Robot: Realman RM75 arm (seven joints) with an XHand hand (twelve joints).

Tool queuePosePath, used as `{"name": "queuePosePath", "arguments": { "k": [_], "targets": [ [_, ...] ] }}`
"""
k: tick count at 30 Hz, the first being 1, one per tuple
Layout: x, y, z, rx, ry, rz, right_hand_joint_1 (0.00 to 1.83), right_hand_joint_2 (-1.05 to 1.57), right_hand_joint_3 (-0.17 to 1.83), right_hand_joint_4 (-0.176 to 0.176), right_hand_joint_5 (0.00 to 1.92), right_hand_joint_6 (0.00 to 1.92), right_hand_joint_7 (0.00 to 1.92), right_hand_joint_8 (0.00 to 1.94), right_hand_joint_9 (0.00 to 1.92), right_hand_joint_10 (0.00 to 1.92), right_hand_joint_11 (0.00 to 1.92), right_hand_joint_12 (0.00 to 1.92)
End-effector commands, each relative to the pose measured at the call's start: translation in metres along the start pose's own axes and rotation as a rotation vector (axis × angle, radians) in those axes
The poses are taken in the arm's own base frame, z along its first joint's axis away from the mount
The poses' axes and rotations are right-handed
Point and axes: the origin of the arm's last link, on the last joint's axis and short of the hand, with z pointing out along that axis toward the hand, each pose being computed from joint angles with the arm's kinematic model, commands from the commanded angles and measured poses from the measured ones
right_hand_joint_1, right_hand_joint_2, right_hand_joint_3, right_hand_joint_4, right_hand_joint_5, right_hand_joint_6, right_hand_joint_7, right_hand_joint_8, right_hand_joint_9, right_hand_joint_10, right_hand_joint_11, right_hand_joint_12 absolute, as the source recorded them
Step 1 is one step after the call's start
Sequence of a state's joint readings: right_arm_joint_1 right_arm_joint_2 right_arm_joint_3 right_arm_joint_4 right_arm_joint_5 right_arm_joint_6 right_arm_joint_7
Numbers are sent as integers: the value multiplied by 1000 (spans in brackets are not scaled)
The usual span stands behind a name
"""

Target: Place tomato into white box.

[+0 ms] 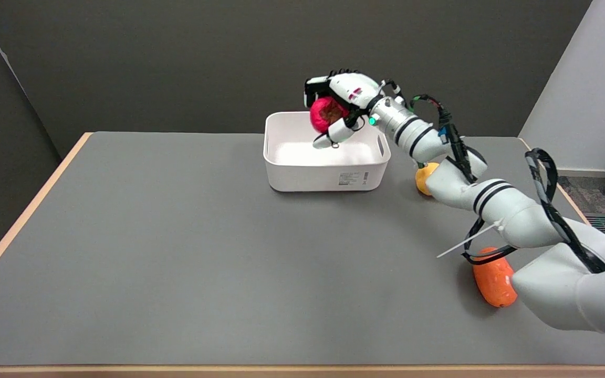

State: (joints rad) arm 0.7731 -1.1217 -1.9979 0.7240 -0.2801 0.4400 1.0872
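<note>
Fingers of the right hand (pixel 340 107) wrap round the red tomato (pixel 323 114) and hold it over the white box (pixel 326 176), and it looks smooth, round and light, so a snug grip round its middle seems best.

The round red tomato (pixel 325 113) sits gripped inside the right hand (pixel 340 102), held in the air; the white box (pixel 325 170), rectangular, open-topped with a slot handle and a label, stands upright just below the hand
</note>
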Motion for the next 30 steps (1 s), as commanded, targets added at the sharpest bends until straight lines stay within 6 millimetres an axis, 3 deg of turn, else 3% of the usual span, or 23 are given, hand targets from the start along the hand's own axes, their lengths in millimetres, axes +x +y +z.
{"name": "queuePosePath", "arguments": {
  "k": [1, 4, 8, 12, 16, 19, 21, 23, 30],
  "targets": [
    [-29, -7, 4, -22, -49, 89, 803, 816, 912, 104, 311, 860, 491, 552, 463, 970, 496, 1613],
    [-29, -5, 3, -30, -44, 111, 593, 733, 949, 94, 239, 510, 336, 369, 314, 764, 318, 1444],
    [-29, -5, 2, -29, -43, 109, 356, 658, 1006, 95, 170, 445, 199, 294, 160, 623, 145, 1202],
    [-29, -4, 1, -28, -41, 116, 258, 643, 1002, 99, 171, 451, 184, 284, 128, 600, 117, 1154],
    [-28, -2, 0, -34, -37, 134, 192, 627, 1002, 107, 181, 464, 188, 286, 120, 593, 98, 1126],
    [-27, -1, -1, -40, -27, 156, 165, 640, 884, 122, 172, 410, 133, 231, 62, 495, -1, 1116],
    [-26, 2, -2, -47, -20, 169, 138, 553, 960, 125, 98, 414, 71, 126, 27, 342, -1, 988],
    [-25, 3, -3, -50, -17, 172, 129, 543, 942, 115, 36, 276, -1, 36, -1, 129, -1, 773],
    [-26, 4, -4, -53, -16, 179, 141, 532, 880, 104, 3, 179, -1, -1, -1, -1, -1, 564]
  ]
}}
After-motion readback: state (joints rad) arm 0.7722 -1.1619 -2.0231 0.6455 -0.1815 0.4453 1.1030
